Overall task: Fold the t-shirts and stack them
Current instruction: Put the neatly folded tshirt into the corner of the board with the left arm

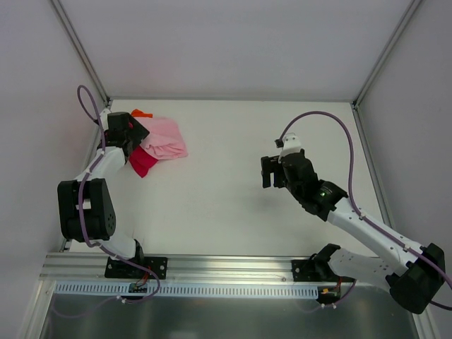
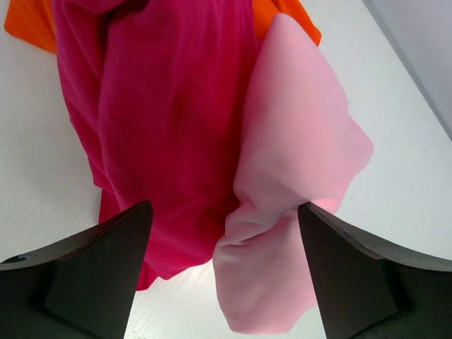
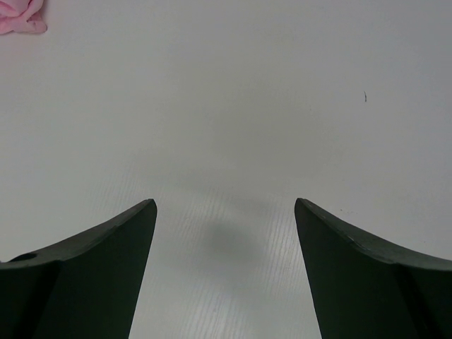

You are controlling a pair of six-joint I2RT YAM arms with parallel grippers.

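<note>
Three t-shirts lie bunched in a pile at the table's far left: the light pink t-shirt, the magenta t-shirt and the orange t-shirt, which mostly lies under the others. My left gripper is open right over the pile. In the left wrist view the gripper straddles a hanging fold of light pink cloth and magenta cloth, with orange behind; the jaws are wide apart and do not pinch. My right gripper is open and empty over bare table.
White walls with metal corner posts close in the table at the left, back and right. The pile sits near the left wall. A corner of light pink cloth shows at the top left of the right wrist view.
</note>
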